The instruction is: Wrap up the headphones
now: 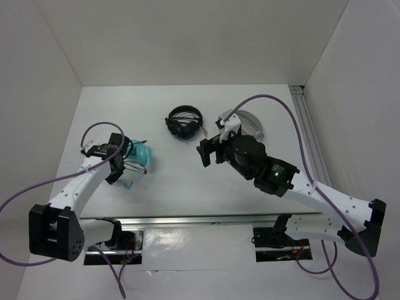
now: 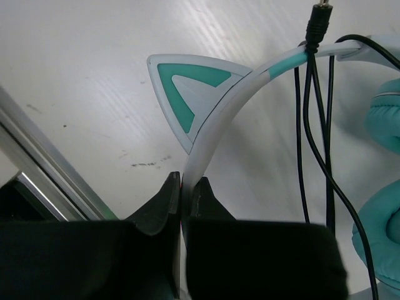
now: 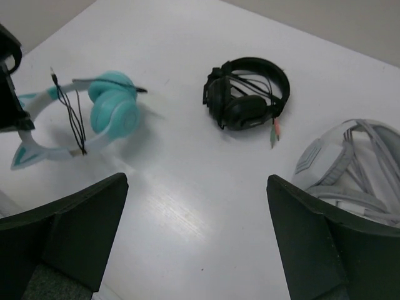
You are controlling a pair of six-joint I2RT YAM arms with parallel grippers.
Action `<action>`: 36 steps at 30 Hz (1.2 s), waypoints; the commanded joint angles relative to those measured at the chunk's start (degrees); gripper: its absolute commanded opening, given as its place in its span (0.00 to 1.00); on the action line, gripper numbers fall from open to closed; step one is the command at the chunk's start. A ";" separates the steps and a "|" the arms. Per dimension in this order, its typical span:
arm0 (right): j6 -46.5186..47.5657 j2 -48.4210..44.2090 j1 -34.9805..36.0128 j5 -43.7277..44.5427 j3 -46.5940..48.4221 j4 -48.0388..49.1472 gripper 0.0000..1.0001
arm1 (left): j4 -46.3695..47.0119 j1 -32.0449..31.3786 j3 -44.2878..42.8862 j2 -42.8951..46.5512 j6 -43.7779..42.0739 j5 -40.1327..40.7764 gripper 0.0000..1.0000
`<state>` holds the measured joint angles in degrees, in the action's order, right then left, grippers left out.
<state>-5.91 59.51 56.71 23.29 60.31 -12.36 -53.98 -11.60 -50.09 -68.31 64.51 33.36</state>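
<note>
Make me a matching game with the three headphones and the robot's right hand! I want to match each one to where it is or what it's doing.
1. teal headphones
2. black headphones
3. grey-white headphones
4. right gripper

A. open, holding nothing
B. headband pinched by the left gripper
C. lying between the other two pairs
D. farthest right of the three

Pairs: 1-B, 2-C, 3-D, 4-A

Teal-and-white headphones (image 3: 106, 112), thin black cable (image 2: 319, 156)

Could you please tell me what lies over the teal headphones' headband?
The thin black cable is looped over the headband. The left gripper clamps the headband and covers the stretch between its fingers.
</note>
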 commanded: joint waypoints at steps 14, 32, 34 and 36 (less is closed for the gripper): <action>-3.49 1.31 4.73 -1.58 -7.66 1.46 0.99 | 10.90 29.78 9.57 -8.67 15.65 -3.12 0.15; -5.60 -0.44 7.98 -0.70 -8.03 -0.74 0.99 | 14.70 31.02 9.48 -1.22 7.56 -9.11 1.00; -5.60 -0.44 8.68 0.08 -7.49 -2.14 0.99 | 14.69 30.50 8.95 2.37 6.25 -9.11 1.00; -5.60 -0.97 9.21 1.23 -6.88 -2.14 0.99 | 12.77 28.65 6.85 4.67 5.55 -9.11 1.00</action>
<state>-10.79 60.31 64.86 22.17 50.63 -13.87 -38.50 18.61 -40.32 -66.94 72.07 24.05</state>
